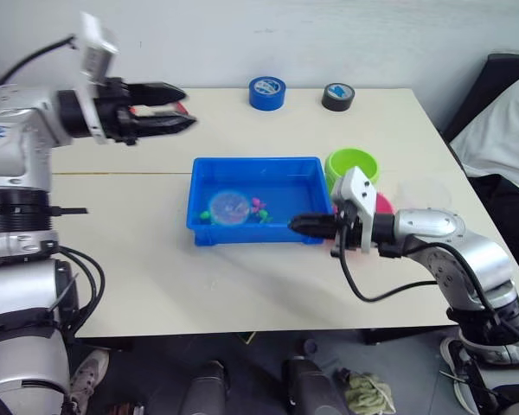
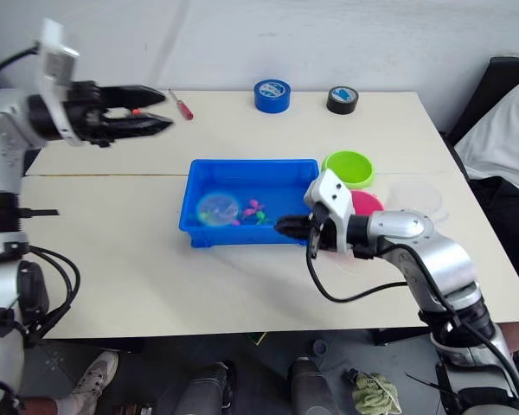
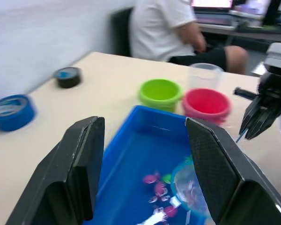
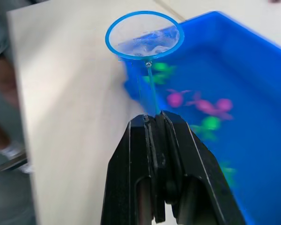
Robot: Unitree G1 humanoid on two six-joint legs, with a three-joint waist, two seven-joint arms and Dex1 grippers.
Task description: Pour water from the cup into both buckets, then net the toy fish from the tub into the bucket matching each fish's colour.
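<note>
The right hand [image 4: 154, 123] is clamped on the thin handle of the net [image 4: 144, 33], whose hoop sits over the toy fish [image 4: 203, 105] in the tub [image 1: 203, 233]. The left hand [image 1: 175, 108] hangs open, well clear. Risk: the stick may twist, apparently held only at its end, or catch the rim; green bucket [image 1: 352, 164] and pink bucket [image 2: 368, 204] crowd the tub's right.

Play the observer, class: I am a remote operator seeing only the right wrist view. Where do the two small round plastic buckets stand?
Observer: The lime green plastic bucket and the pink plastic bucket stand side by side off the right end of the shallow blue plastic tub.
Operator: Anything else beside them?
Observer: A clear plastic cup stands just right of the pink bucket.
Operator: And the other arm?
Observer: The left gripper hangs open and empty above the table's far left part.
</note>
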